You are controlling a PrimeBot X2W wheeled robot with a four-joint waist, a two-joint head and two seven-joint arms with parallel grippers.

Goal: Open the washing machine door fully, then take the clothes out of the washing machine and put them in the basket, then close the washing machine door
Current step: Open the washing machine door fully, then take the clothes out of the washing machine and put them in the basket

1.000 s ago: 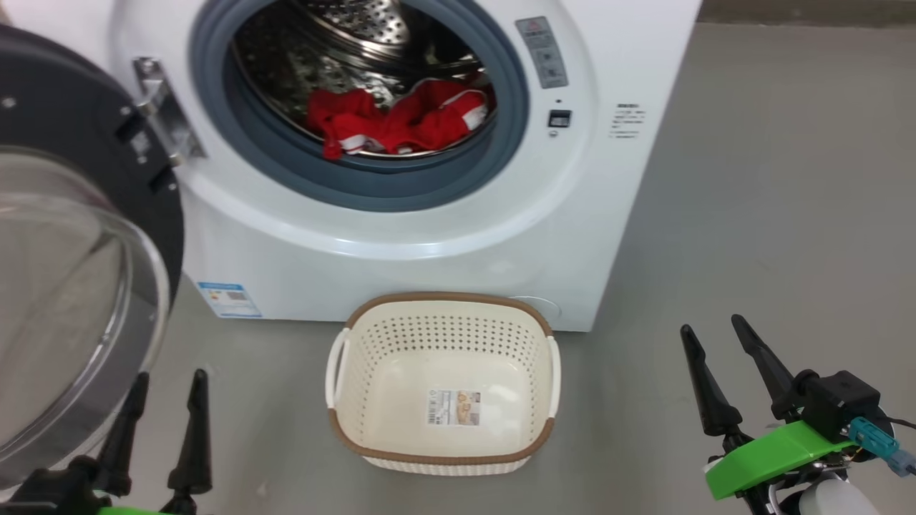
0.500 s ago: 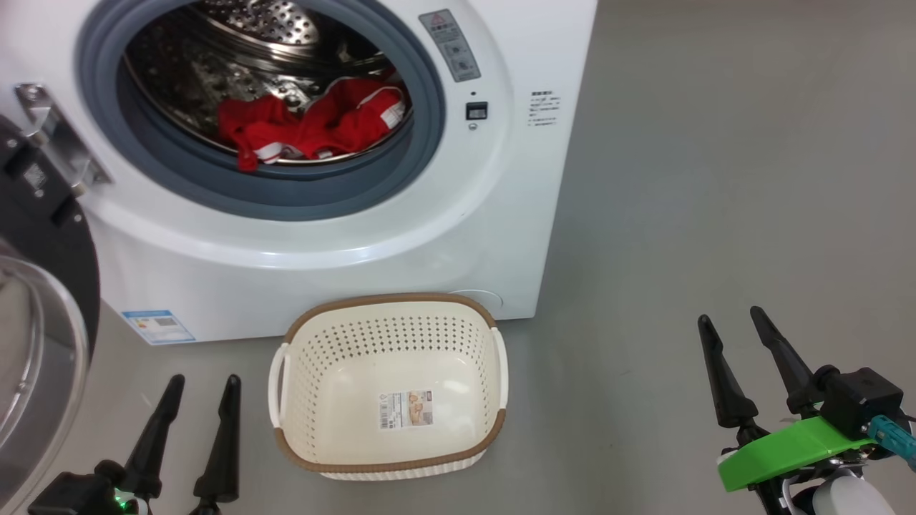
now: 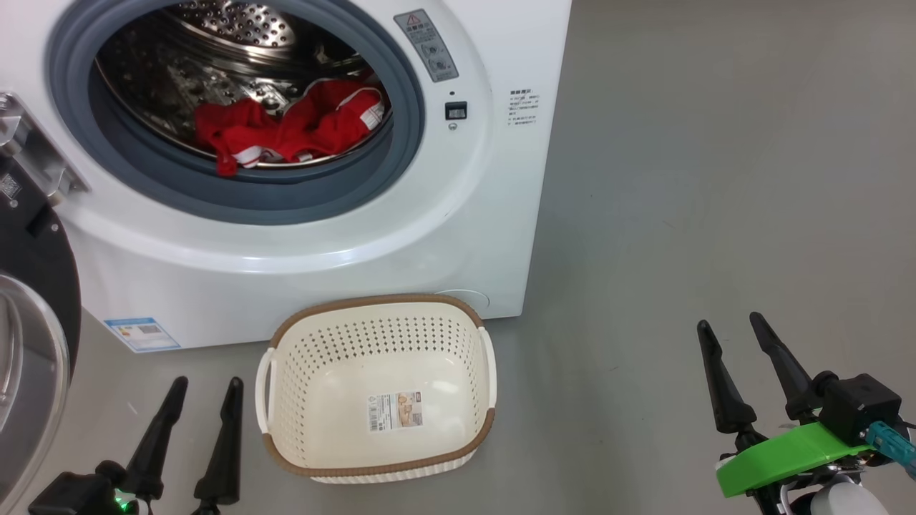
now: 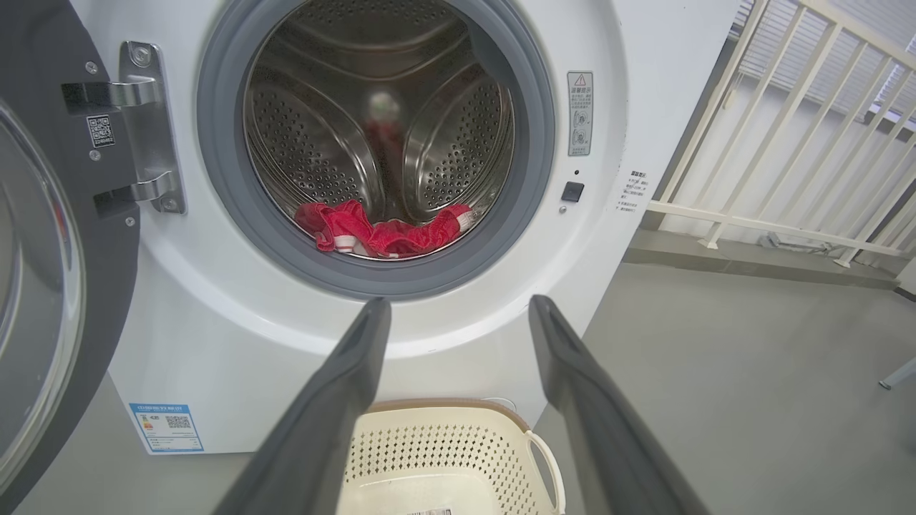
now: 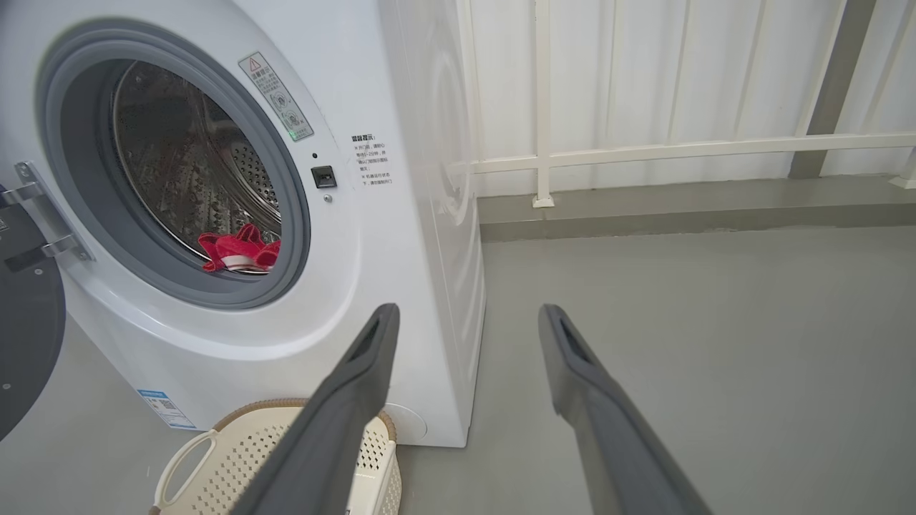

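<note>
The white washing machine [image 3: 300, 243] stands with its door [image 3: 32, 343] swung open at the far left, black rim and glass showing. Red clothes [image 3: 286, 129] with white trim lie at the front of the steel drum, also clothes [image 4: 379, 232] and clothes [image 5: 240, 250]. The cream basket [image 3: 376, 450] sits empty on the floor just before the machine. My left gripper [image 3: 204, 390] is open, low at the basket's left. My right gripper [image 3: 730, 325] is open over bare floor at the lower right. Both hold nothing.
Grey floor [image 3: 715, 179] stretches to the right of the machine. A white railing [image 5: 680, 150] runs behind it along the wall. The open door takes up the space at the left.
The head camera has swung right, so the machine, door and basket have slid left in its picture. Both grippers stay open and about where they were.
</note>
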